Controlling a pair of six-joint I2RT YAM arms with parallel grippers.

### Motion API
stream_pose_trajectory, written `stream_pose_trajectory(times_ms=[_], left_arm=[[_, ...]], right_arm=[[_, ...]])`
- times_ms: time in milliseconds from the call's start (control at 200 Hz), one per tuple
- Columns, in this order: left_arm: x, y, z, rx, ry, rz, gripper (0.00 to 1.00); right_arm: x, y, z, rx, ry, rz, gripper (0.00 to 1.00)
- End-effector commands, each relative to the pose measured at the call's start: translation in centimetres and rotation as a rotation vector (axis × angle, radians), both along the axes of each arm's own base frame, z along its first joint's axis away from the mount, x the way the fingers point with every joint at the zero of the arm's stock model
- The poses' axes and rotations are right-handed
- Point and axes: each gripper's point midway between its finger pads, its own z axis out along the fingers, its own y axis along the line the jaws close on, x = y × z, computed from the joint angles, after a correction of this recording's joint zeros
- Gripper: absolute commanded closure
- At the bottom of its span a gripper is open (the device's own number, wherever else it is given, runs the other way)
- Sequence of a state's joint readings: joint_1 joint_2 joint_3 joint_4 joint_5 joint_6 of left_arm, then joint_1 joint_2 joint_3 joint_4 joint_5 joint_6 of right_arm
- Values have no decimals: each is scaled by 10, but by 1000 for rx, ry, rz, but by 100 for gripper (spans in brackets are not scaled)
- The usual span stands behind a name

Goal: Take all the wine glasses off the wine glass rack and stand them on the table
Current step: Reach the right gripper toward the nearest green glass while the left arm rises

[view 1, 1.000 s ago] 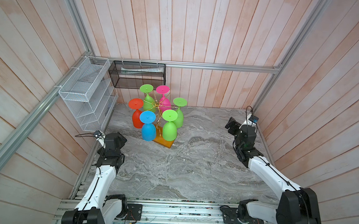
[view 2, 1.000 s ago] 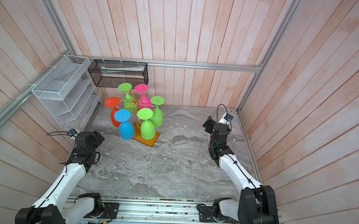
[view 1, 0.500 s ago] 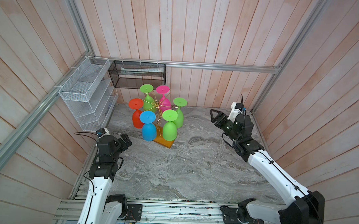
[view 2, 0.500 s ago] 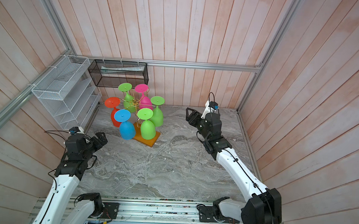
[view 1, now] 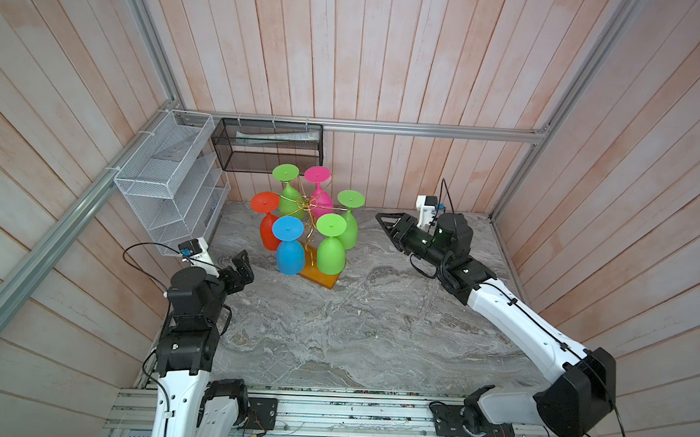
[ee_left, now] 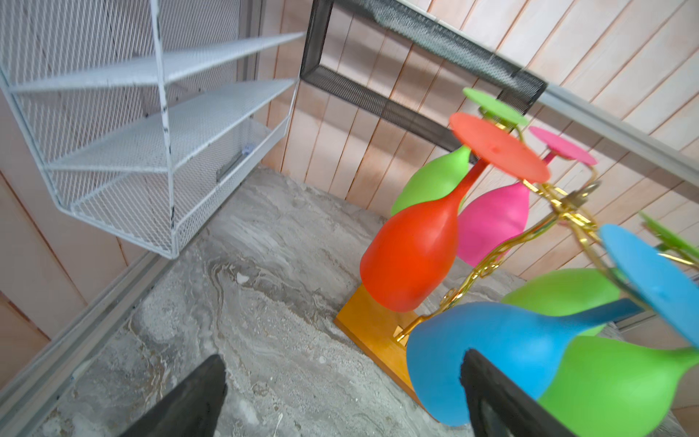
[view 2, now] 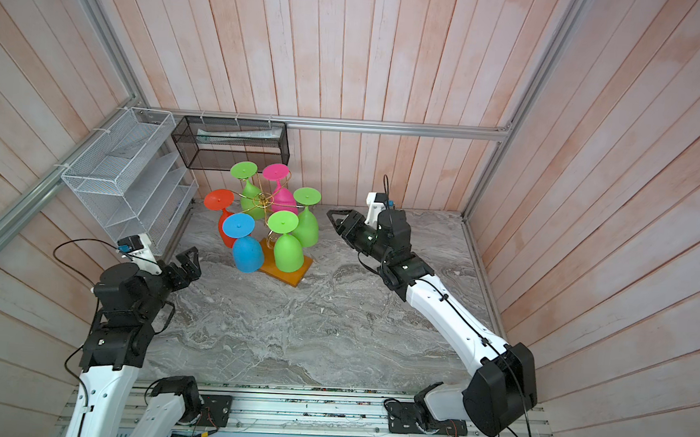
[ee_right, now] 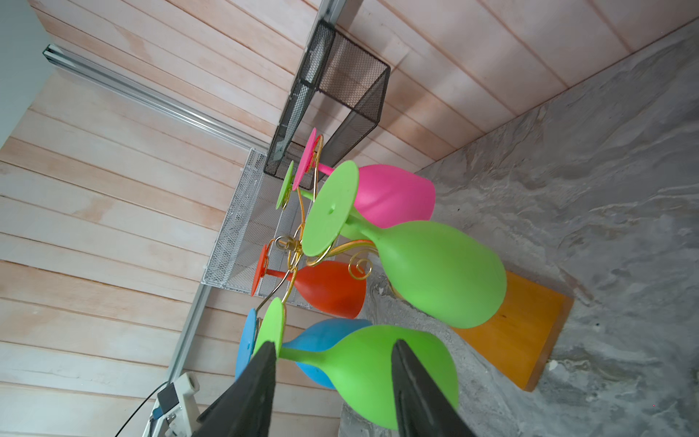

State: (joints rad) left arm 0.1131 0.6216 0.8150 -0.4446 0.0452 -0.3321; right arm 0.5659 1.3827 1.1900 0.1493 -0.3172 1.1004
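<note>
The wine glass rack (view 1: 306,203) is gold wire on an amber wooden base (view 1: 320,277), at the back left of the marble table. Several coloured wine glasses hang on it upside down, among them a front green one (view 1: 330,251), a blue one (view 1: 290,255) and a red one (view 1: 268,231). My right gripper (view 1: 383,223) hovers just right of the rack, open at a middling width with nothing between its fingers. In the right wrist view that gripper (ee_right: 333,342) frames the front green glass (ee_right: 370,363) from a distance. My left gripper (view 1: 240,265) is wide open, left of the blue glass (ee_left: 491,348).
A white wire mesh shelf (view 1: 167,175) hangs on the left wall close to my left arm. A black mesh basket (view 1: 269,146) hangs on the back wall above the rack. Wooden walls close in three sides.
My right arm has swung from the right wall towards the rack, and its jaws have narrowed. My left arm has risen and turned its gripper towards the rack.
</note>
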Motion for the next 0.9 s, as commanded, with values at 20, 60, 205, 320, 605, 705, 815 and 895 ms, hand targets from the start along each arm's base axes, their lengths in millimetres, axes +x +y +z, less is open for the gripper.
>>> stream_pose_trajectory(times_ms=[20, 60, 205, 320, 605, 705, 815, 895], left_arm=[[-2, -5, 30, 16, -95, -32, 3], [-2, -6, 33, 22, -109, -39, 4], [2, -12, 34, 38, -127, -76, 4], [6, -17, 34, 37, -146, -106, 4], [11, -27, 33, 39, -155, -136, 5], [11, -31, 31, 44, -147, -140, 5], [11, -33, 31, 44, -151, -145, 5], [11, -33, 31, 44, -153, -147, 5]], right_arm=[[-12, 21, 18, 74, 28, 80, 56], [-14, 27, 18, 71, 33, 97, 58], [-19, 44, 21, 83, 35, 142, 65], [-26, 57, 18, 79, 47, 168, 67], [-32, 76, 14, 70, 64, 200, 75], [-32, 82, 14, 69, 65, 202, 77], [-33, 89, 13, 70, 69, 215, 79], [-34, 93, 13, 65, 70, 219, 82]])
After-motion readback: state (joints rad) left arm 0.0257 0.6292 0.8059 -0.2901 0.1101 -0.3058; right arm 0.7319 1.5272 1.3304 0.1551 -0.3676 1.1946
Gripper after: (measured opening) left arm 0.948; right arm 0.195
